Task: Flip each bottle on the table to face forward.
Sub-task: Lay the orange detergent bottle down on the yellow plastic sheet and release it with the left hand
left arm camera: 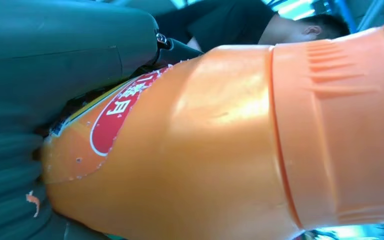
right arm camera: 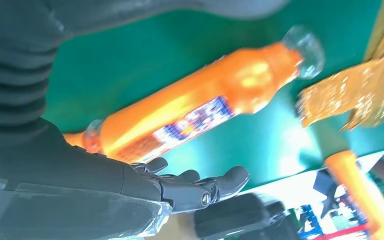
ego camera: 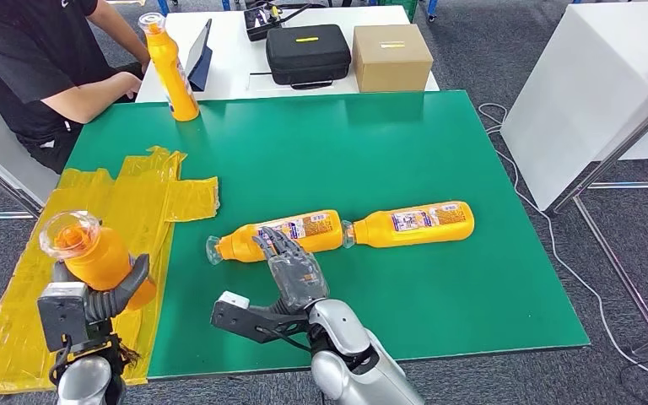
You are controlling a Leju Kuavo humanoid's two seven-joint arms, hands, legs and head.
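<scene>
Bench (ego camera: pixel 439 278): two bottles lying end to end mid-bench, left bottle (ego camera: pixel 291 234), right bottle (ego camera: pixel 413 224); upright bottle (ego camera: pixel 169 67) far left; plastic sheet (ego camera: pixel 126 211) left edge.

A green-topped bench (ego camera: pixel 405 152) stands on grey carpet floor (ego camera: pixel 506 380), with crumpled yellow plastic sheeting (ego camera: pixel 135 211) draped over its left edge. Behind it a white table (ego camera: pixel 228 59) carries a black case (ego camera: pixel 308 53) and a brown cardboard box (ego camera: pixel 392 56) (set just beside each other). Another white table (ego camera: pixel 591 93) stands to the right, a white cable (ego camera: pixel 548 245) trailing along the floor beside it. A person in black (ego camera: pixel 34 59) sits at the far left.
</scene>
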